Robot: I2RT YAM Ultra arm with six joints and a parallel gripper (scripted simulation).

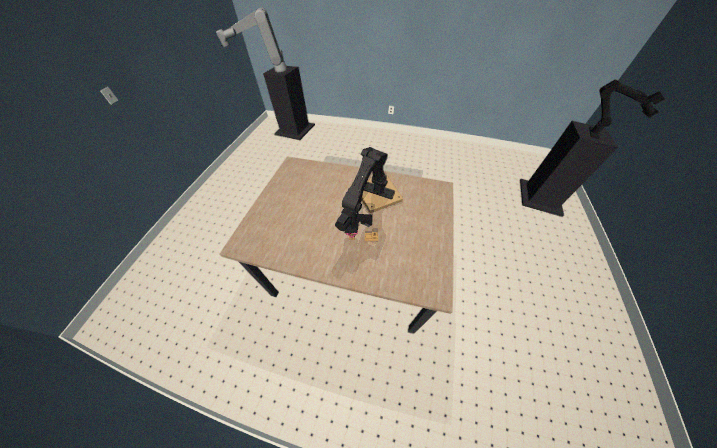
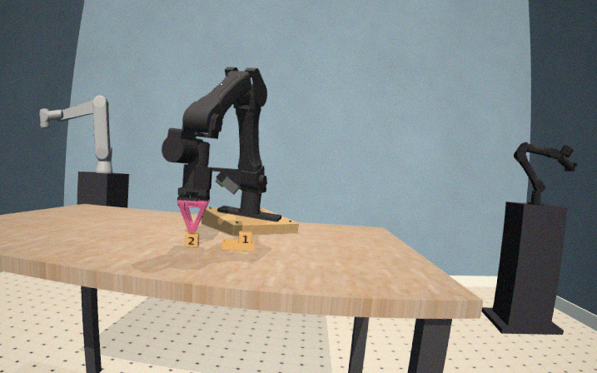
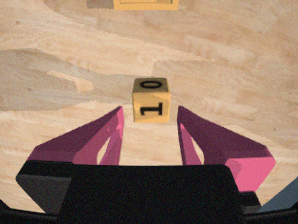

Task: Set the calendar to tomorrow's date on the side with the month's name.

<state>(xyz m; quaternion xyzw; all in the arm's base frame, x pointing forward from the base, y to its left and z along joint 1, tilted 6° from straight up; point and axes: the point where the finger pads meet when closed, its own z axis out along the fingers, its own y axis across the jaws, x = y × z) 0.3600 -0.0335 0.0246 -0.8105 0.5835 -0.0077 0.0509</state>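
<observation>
A loose yellow cube [image 2: 191, 240] [image 3: 151, 100] stands on the table left of the tray. It shows an upright 2 in the exterior view, and a 1 and a 0, both lying sideways, in the wrist view. My gripper [image 2: 191, 231] [image 3: 150, 112] is open and points down just above this cube, with its pink fingers apart and nothing between them. The yellow tray [image 2: 231, 246] lies flat on the table. A second cube [image 2: 245, 238] stands at the tray's right end in the exterior view, with an upright 1 facing that camera. The month's name cannot be read.
The arm's yellow base plate [image 1: 387, 203] [image 2: 266, 227] stands behind the cubes on the wooden table [image 1: 283, 222] [image 2: 337, 268]. Part of the tray's edge shows at the top of the wrist view. Two other arms stand on pedestals away from the table.
</observation>
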